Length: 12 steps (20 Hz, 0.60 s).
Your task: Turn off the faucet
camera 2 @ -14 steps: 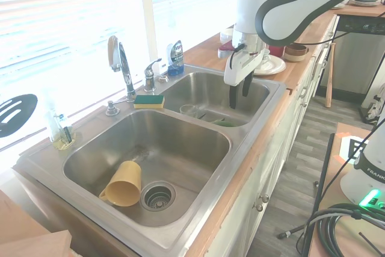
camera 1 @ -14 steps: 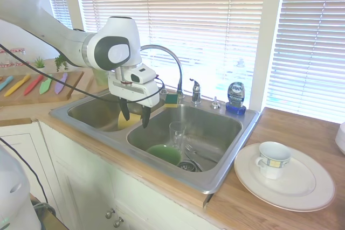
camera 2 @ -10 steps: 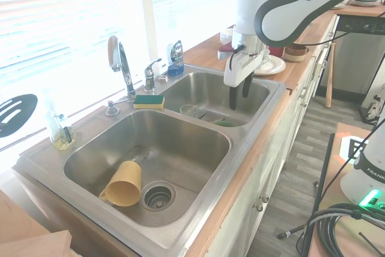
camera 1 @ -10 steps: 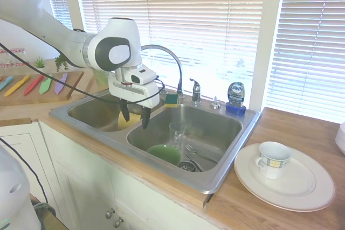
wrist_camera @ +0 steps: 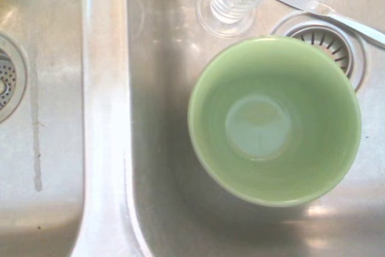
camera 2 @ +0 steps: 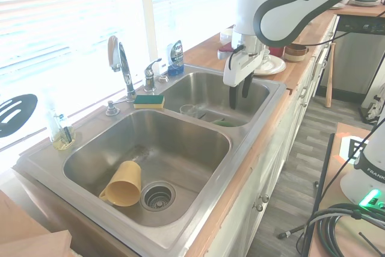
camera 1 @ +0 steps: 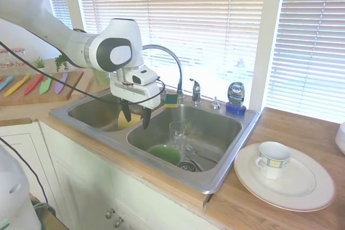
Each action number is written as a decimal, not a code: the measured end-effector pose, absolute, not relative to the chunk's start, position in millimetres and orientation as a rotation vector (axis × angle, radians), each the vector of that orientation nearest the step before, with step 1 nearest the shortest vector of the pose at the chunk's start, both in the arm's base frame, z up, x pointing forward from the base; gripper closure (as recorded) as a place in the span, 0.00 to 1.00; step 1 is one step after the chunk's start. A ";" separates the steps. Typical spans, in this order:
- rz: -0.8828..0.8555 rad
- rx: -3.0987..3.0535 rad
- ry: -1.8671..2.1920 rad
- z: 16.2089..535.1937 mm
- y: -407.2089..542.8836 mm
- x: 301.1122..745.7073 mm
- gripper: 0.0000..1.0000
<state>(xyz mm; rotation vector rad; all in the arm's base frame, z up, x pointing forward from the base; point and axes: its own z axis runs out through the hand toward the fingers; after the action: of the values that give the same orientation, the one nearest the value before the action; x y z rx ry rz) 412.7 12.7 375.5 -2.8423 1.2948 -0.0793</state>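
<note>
Chrome faucet [camera 1: 180, 90], silvery and mirror-bright against white slatted blinds [camera 1: 215, 20]. The steel sink [camera 1: 226, 160] reads dull grey, streaked pale in the wrist view. Inside it, a light green bowl [wrist_camera: 274, 118], a clear glass [camera 1: 177, 131], and in the other basin a mustard-yellow cup [camera 2: 122, 185]. On the ledge, a yellow sponge with a green top [camera 2: 148, 100] and a blue soap bottle [camera 1: 235, 98] with a dark label. White arm, black fingers [camera 1: 145, 116]. Warm brown wood-grain counter [camera 1: 302, 133], white plate [camera 1: 307, 187], white mug with a yellow-and-blue band [camera 1: 273, 159]. Far off, 5 knives [camera 1: 32, 83]: blue, yellow, red, green, purple.
</note>
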 end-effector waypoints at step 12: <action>-0.080 -2.830 1.312 376.1 7.3 412.9 1.00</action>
<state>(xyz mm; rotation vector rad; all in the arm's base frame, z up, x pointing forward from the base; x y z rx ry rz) 412.9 7.3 376.1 -2.8296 1.3123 -0.0796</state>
